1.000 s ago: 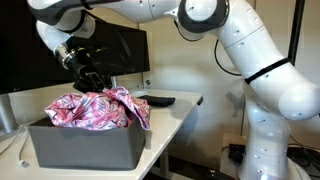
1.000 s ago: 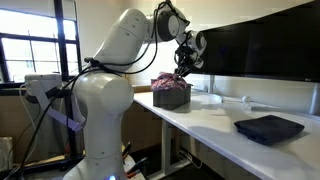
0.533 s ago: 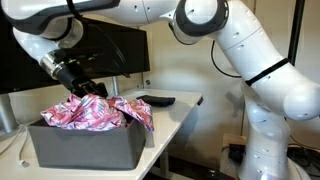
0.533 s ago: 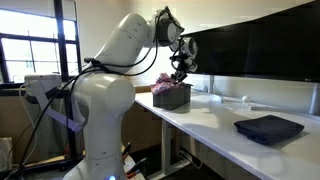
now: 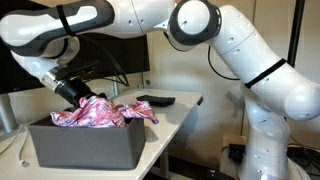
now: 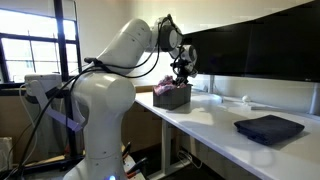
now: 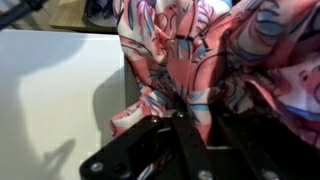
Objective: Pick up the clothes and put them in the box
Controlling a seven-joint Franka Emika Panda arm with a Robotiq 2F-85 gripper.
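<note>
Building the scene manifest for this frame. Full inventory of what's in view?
clothes: one pile, pink, white and purple swirls, in the box, draping over its rim
box: one, dark grey, at the desk's end
flat black object: one, black, on the desk, apart from the box
desk: one, white
monitors: dark, along the desk's back, count unclear
arm: one, white, reaching over the box
gripper: one, black, shut on the clothes

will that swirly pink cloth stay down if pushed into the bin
Probably floppy: the patterned garment bunches in folds where the gripper pinches it. It likely compresses easily yet may puff back, since it mounds above the dark grey bin. One corner drapes over the wall and could slip out.
</note>
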